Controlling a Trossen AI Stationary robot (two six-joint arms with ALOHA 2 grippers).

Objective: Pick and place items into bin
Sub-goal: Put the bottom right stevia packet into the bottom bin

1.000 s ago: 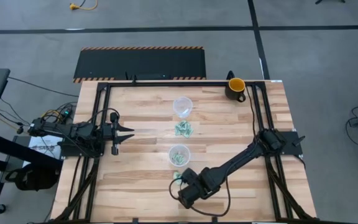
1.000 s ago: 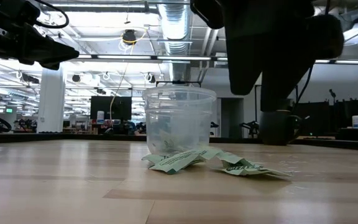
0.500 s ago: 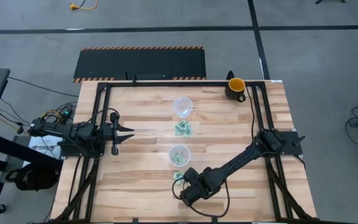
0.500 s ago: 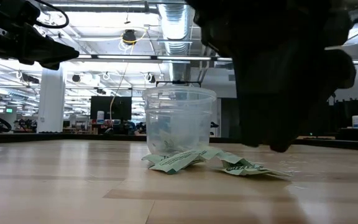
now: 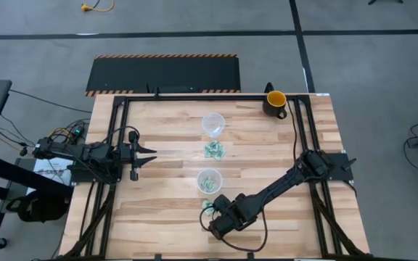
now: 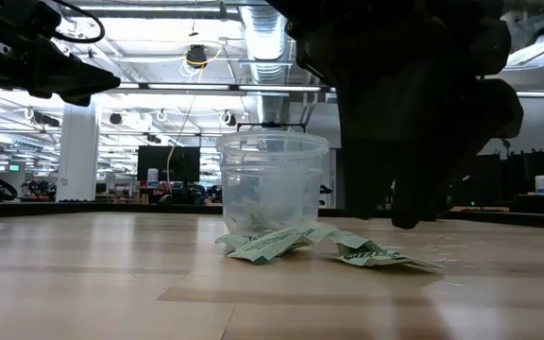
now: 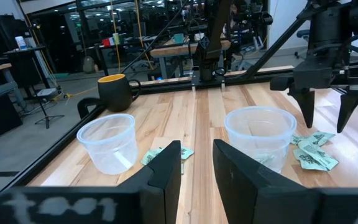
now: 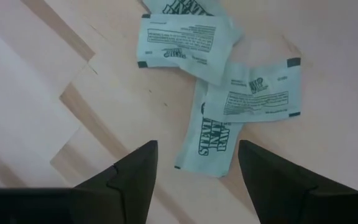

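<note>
- Right gripper [image 8: 194, 165] is doing the work here, pointing down over the near edge of the table [image 5: 158, 217] with its fingers [image 8: 129, 171] spread wide and nothing between them.
- Right below it is a small cluster of pale green packets [image 8: 229, 106], flat on the wood with dark print on them. They overlap a bit, and one sits right in the gap between the fingertips, not gripped.
- From overhead, that cluster [image 5: 207, 208] pokes out just beside the gripper [image 5: 216, 226], a little nearer than the near clear cup [image 5: 209, 180].
- That near cup already has some green packets in the bottom. At table level it [image 6: 272, 184] stands upright, with a few packets [image 6: 319, 246] lying on the wood in front of it and the right arm as a big dark shape just beside it.
- Second loose pile of packets [image 5: 214, 150] sits between the near cup and the far clear cup [image 5: 213, 124]. I can't make out anything in the far cup.
- Left gripper [image 5: 151, 153] is parked over the left side of the table, well apart from the cups, fingers [image 7: 166, 171] partly apart and holding nothing. Its camera sees both cups and the right gripper's fingers hanging over the packets.
- Yellow-and-dark mug [image 5: 275, 102] is off at the far right corner, away from everything.
</note>
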